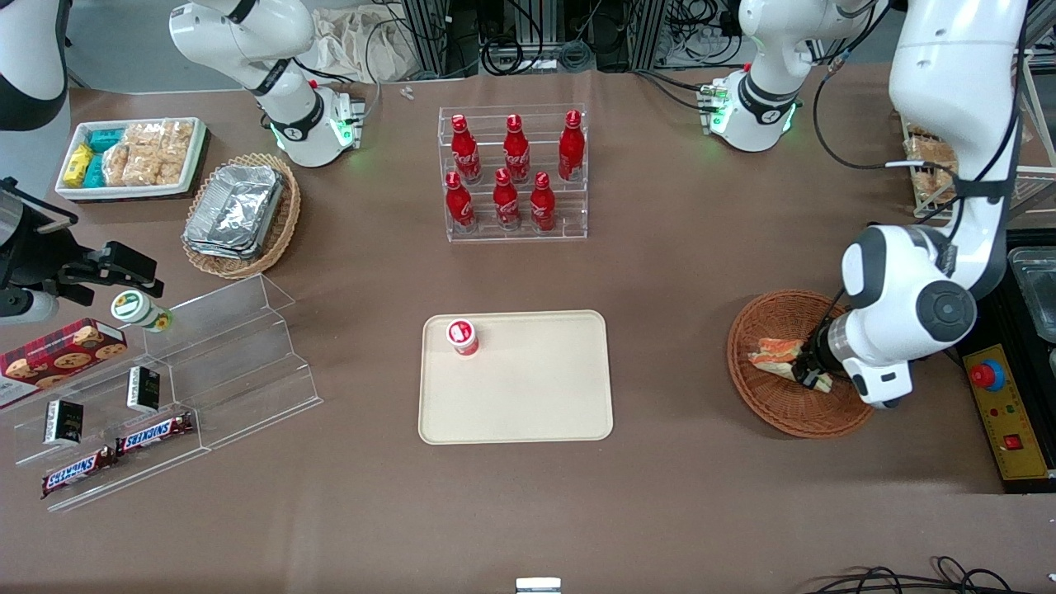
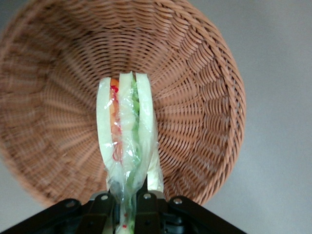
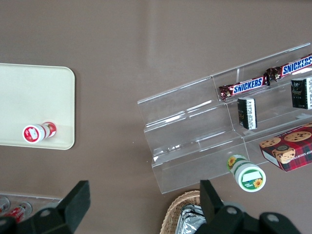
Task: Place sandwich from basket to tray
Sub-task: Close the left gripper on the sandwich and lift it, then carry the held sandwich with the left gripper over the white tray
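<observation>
Gripper (image 2: 127,207) clamping sandwich (image 2: 127,134) in basket (image 2: 204,97)

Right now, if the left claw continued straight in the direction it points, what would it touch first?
The claw, already shut on the sandwich, points into the basket. Going on, it would likely push the sandwich against the woven basket bottom first, though depth is unclear.

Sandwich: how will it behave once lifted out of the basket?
The sandwich is probably soft: bread layers in loose plastic wrap, so it may sag or squash. The gripper pinches its narrow end, so it could pivot. The glossy wrap looks slippery. Likely light. The basket wall is low.
</observation>
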Robot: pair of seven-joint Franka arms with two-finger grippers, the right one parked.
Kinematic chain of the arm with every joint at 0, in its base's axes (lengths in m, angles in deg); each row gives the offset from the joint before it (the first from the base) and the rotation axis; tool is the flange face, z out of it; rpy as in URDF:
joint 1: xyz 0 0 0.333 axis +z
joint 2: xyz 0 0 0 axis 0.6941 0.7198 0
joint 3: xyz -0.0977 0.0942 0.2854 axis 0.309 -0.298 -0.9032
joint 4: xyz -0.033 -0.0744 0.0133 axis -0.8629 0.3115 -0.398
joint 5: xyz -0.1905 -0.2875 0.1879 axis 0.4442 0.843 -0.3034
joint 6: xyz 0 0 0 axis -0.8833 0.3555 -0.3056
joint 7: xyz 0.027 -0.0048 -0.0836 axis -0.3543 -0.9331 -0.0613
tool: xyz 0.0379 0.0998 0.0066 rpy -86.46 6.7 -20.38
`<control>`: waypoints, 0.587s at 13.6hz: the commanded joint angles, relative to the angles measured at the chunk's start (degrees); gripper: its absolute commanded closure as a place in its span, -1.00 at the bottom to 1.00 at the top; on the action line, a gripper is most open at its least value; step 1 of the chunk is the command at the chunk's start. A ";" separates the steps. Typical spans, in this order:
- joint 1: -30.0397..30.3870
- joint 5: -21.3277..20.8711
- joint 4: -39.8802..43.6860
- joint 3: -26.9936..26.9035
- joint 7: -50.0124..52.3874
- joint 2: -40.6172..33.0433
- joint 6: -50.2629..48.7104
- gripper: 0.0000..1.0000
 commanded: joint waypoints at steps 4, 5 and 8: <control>-0.96 0.43 14.68 2.13 1.25 -2.93 -23.72 0.90; -0.96 0.43 17.06 3.45 1.16 -2.93 -26.97 0.90; -0.96 0.17 21.12 7.84 -1.54 -2.93 -31.13 0.92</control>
